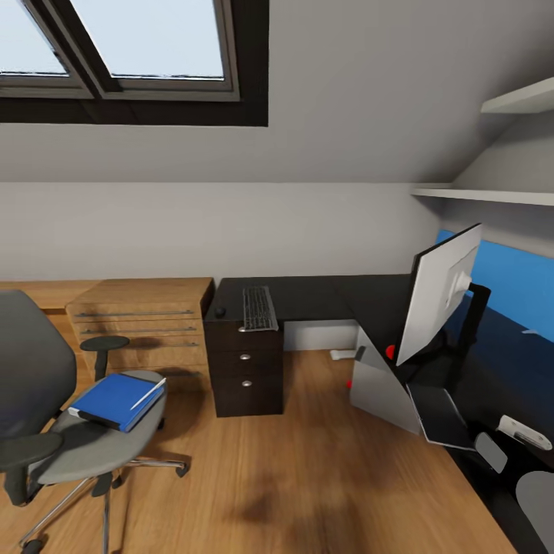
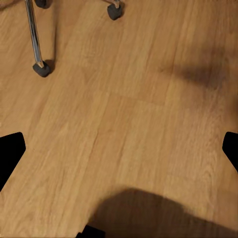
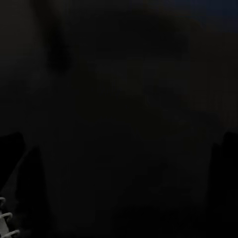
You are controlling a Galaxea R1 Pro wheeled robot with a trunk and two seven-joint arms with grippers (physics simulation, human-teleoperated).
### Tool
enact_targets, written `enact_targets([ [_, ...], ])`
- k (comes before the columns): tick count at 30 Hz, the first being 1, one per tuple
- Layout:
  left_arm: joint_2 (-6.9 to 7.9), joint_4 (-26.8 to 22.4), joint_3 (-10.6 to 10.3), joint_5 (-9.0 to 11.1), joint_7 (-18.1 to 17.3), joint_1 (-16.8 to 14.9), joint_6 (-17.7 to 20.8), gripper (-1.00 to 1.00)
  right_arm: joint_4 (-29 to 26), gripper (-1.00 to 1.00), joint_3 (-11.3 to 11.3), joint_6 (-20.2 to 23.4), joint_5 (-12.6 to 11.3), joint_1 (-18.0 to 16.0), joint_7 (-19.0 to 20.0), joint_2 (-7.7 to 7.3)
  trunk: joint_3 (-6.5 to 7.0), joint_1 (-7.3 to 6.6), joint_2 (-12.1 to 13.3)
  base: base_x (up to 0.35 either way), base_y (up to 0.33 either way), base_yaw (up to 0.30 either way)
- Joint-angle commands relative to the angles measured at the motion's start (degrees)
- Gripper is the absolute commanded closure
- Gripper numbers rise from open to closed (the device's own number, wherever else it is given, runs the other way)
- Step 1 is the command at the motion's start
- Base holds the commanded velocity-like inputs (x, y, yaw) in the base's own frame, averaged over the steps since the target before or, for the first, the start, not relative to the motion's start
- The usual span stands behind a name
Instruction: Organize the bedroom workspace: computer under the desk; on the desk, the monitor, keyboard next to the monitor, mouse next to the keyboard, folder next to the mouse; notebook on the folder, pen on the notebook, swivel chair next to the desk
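Warm wooden floor (image 1: 323, 462) runs under you and a sloped white ceiling with a skylight (image 1: 138, 46) hangs overhead, and your head camera takes in the black L-shaped desk (image 1: 323, 296) tucked into the corner. Your keyboard (image 1: 259, 308) lies on the desk's far wing above the black drawer unit (image 1: 246, 369), and a small dark mouse (image 1: 221, 312) sits just beside it. Over on your right, the monitor (image 1: 438, 292) stands tilted with its pale silver back toward you, and the light grey computer (image 1: 381, 385) leans at an angle just below it, at the desk's edge, a red dot showing between the two. On your left, the swivel chair (image 1: 46, 408) stands well apart from the desk, carrying the blue folder (image 1: 111, 400) on its seat with the white pen (image 1: 148, 392) lying across the folder's corner. A light-wood drawer unit (image 1: 146, 323) sits behind the chair. Your left wrist camera looks down at bare floor with the chair's chrome legs and castors (image 2: 42, 68) near; the left claw (image 2: 119, 148) has its dark fingertips (image 2: 10, 153) spread wide apart at the frame's edges. Your right wrist camera is almost black, but you can just tell that the right claw is wide.
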Motion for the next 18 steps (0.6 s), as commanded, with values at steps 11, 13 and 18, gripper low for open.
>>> enact_targets([
  [11,-0.02,-0.04,-0.07,0.44,0.09,0.01,0.24,-1.00,1.44,-1.00,-0.68,0.44,-1.53,0.04,-0.15,0.02,-0.06,0.01,-0.03,0.000,0.046,0.000],
  [13,-0.02,-0.04,-0.07,0.44,0.09,0.01,0.24,-1.00,1.41,-1.00,-0.68,0.27,-1.53,0.04,-0.15,0.02,-0.06,0.01,-0.03,0.000,0.000,0.000],
  [18,-0.02,-0.02,-0.07,0.44,0.09,0.01,0.25,-1.00,1.24,-1.00,-0.78,-0.48,-1.55,0.04,-0.15,-0.03,-0.06,0.01,-0.03,0.000,0.000,0.000],
])
